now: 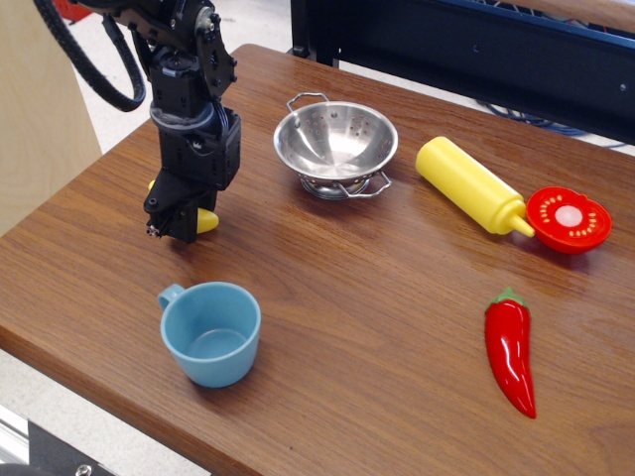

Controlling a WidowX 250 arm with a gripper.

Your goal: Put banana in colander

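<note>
Wood-grain table (327,297) here, brown and a bit shiny, with a dark metal frame (446,40) behind it and a pale wooden panel (40,109) off to the left edge.

So we're looking at the black gripper (177,220) down low on the left side of the table, right on top of the banana (205,220). We can only see a little yellow stub of the banana poking out on the right of the fingers, plus a sliver of yellow behind the gripper body, and it looks like it's at table level. The fingers are down around it, but from this angle we honestly can't tell whether they're pinching it or just spread around it.

The colander (335,144) sits upright further back and to the right of the gripper, well apart from it, and its bowl has nothing in it. A light blue cup (211,332) stands near the front edge, in front of the gripper, handle pointing left.

Over on the right we've got a yellow squeeze bottle (468,183) lying on its side, its tip touching or just beside a red tomato slice (568,218). A red chili pepper (511,352) lies closer to the front right.
</note>
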